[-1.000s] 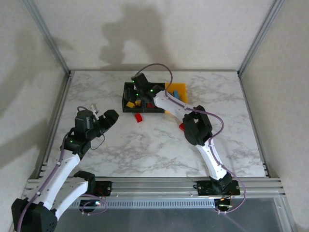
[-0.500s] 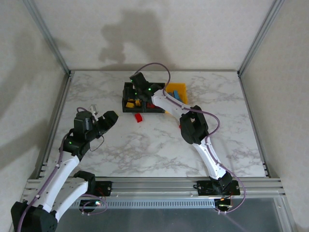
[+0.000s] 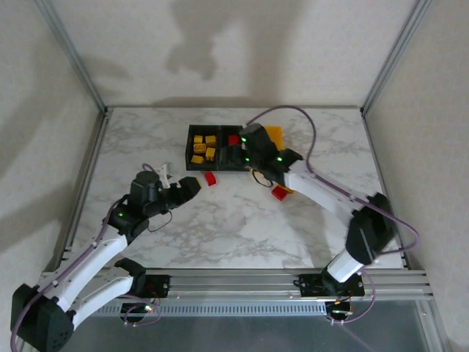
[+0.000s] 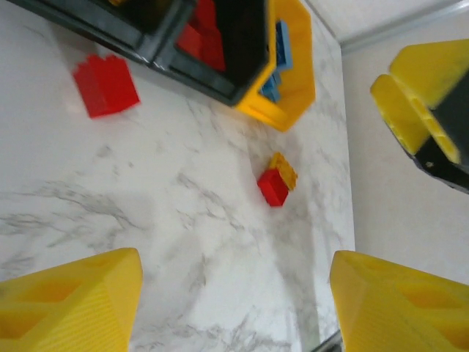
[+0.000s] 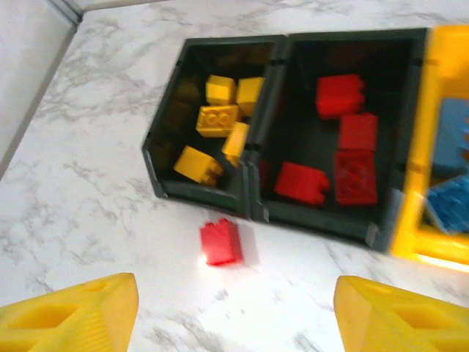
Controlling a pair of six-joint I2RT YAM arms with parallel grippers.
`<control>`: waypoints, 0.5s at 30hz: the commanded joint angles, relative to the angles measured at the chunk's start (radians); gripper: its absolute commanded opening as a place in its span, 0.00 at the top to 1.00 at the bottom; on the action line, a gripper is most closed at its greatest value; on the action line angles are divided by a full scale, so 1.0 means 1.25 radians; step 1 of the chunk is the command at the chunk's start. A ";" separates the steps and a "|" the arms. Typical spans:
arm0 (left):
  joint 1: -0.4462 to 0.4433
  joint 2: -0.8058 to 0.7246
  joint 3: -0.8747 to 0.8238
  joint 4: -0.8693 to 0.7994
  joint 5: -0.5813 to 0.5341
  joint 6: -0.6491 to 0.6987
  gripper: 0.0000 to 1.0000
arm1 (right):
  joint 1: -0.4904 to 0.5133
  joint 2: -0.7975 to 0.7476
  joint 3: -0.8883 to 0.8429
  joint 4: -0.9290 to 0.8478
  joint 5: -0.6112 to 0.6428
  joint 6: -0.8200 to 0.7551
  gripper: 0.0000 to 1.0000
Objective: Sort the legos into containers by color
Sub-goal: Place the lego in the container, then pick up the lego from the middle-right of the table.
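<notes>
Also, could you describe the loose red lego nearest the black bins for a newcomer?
On the marble table, find the row of three bins. Just before the near wall of the black bin holding yellow legos lies a lone red lego. The other loose red one, by the yellow bin, has a yellow brick against it.
</notes>
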State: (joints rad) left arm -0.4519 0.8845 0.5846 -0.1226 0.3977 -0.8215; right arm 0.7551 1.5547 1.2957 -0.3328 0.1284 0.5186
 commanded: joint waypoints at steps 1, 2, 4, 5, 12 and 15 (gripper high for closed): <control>-0.068 0.039 0.025 0.070 -0.028 0.027 0.31 | -0.033 -0.074 -0.109 -0.045 0.048 0.043 0.27; -0.094 0.056 0.034 0.079 -0.046 0.032 0.31 | -0.043 -0.102 -0.139 -0.053 0.050 0.053 0.26; -0.133 0.085 0.053 0.095 -0.065 0.044 0.31 | -0.080 -0.148 -0.188 -0.068 0.040 0.079 0.24; -0.152 0.108 0.068 0.092 -0.075 0.053 0.31 | -0.098 -0.167 -0.207 -0.082 0.032 0.094 0.22; -0.240 0.224 0.143 0.081 -0.125 0.105 0.31 | -0.213 -0.201 -0.292 -0.153 0.050 0.148 0.13; -0.263 0.253 0.157 0.084 -0.137 0.125 0.31 | -0.243 -0.190 -0.329 -0.125 0.041 0.156 0.13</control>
State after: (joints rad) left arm -0.7578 1.1763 0.7479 -0.0372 0.2672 -0.7174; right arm 0.4732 1.3182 0.9245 -0.4801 0.1650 0.6765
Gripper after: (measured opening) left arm 0.691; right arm 0.867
